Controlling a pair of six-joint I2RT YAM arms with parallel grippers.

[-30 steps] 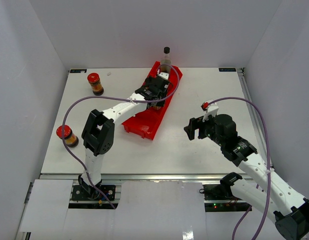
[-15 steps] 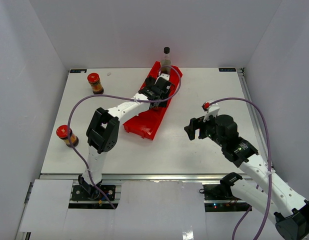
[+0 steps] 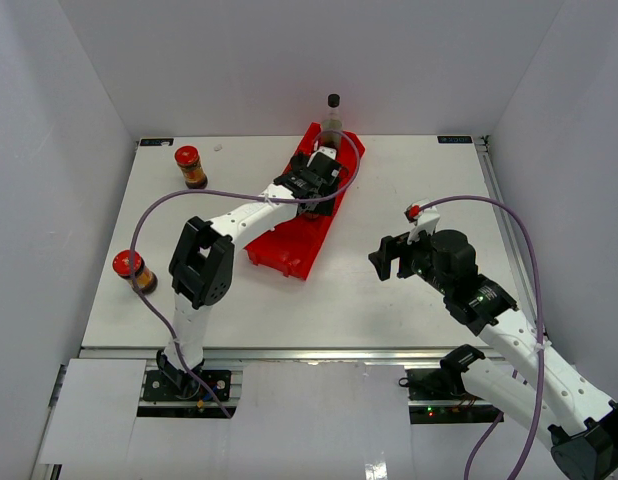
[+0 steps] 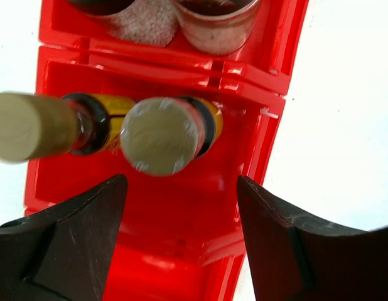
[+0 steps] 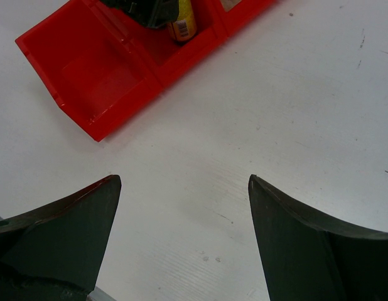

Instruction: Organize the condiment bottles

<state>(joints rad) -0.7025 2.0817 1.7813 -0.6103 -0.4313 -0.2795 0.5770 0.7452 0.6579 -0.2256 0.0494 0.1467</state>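
My left gripper (image 3: 315,180) hangs open over the middle of the long red tray (image 3: 287,248). In the left wrist view its fingers (image 4: 87,232) stand apart just short of two slim yellow-labelled bottles (image 4: 159,135) (image 4: 37,125), which stand side by side in one compartment and are not gripped. The compartment beyond holds two pale shakers (image 4: 216,25) (image 4: 140,22). A tall clear black-capped bottle (image 3: 333,114) stands at the tray's far end. Two red-lidded jars (image 3: 190,166) (image 3: 135,271) stand on the table at the left. My right gripper (image 3: 387,258) (image 5: 184,182) is open over bare table, holding nothing.
The tray's near compartment (image 5: 100,75) holds nothing in the right wrist view. White walls close in the table on the left, back and right. A purple cable loops from each arm.
My left gripper has opened and let go of a slim yellow-labelled bottle, which now stands in the tray beside the other. The left arm's elbow shifted slightly. The right arm has not moved.
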